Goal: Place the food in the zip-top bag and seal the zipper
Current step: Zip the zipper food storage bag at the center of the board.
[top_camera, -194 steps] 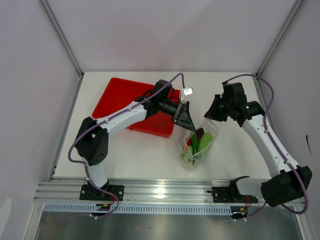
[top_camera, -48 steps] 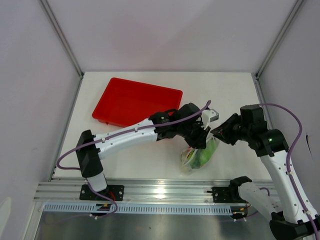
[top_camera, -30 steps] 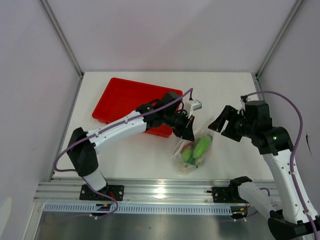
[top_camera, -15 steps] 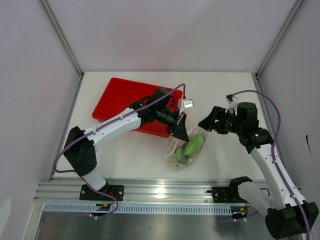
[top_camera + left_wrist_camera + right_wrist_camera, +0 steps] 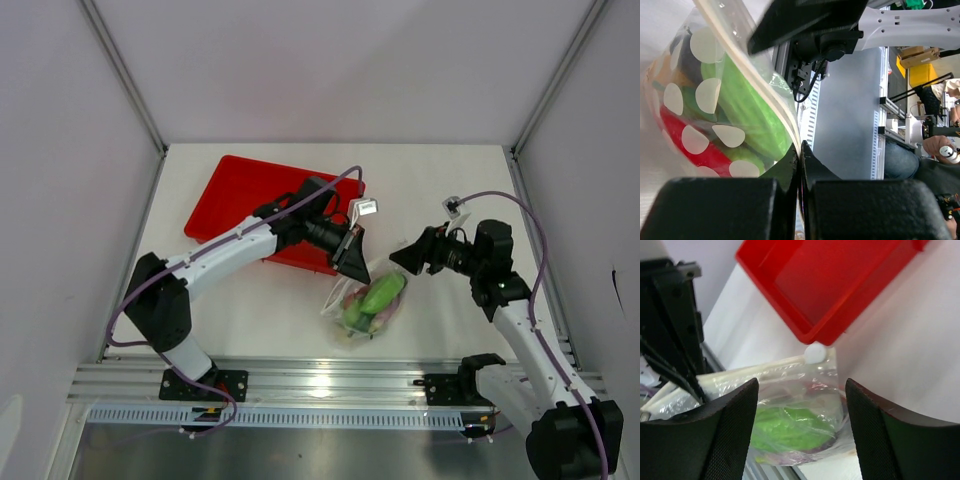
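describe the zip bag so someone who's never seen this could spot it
Find the red tray on the white table and go to its near right corner. Just in front sits the zip-top bag, one edge pinched in the left arm's fingers. It alone is clear and crinkly, stuffed with green and red toy food.

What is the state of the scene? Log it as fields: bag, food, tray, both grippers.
zip-top bag: between the two grippers, in front of the tray
food: inside the bag, green and red pieces showing
zipper: along the bag's top edge; sealed or not cannot be told
left gripper: jaws shut on the bag's top edge
right gripper: jaws open, facing the bag, holding nothing
red tray: behind the bag
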